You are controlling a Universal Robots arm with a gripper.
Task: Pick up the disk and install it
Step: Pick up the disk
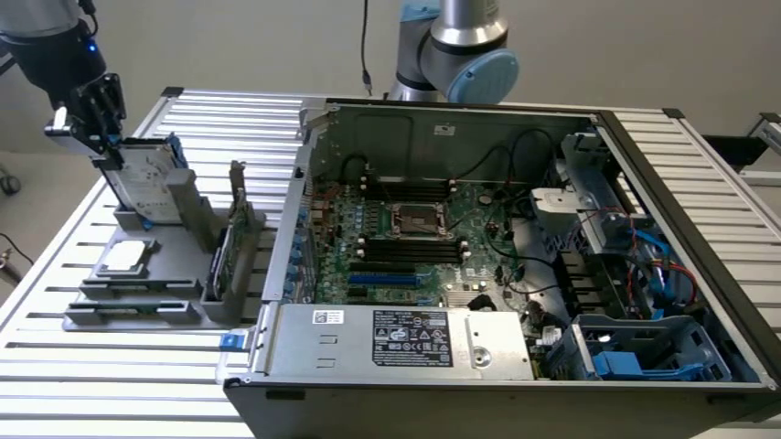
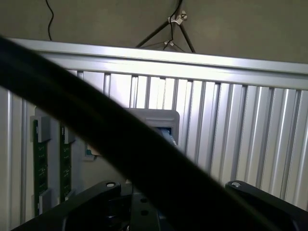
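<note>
One upright disk (image 1: 149,183) just beneath the pincer (image 1: 108,157).

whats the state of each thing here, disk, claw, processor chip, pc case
disk, standing on edge in the grey rack, not yet in the case
claw, at the disk's top end
processor chip, lying flat on the grey rack
computer case, side open, boards and cables exposed
</note>
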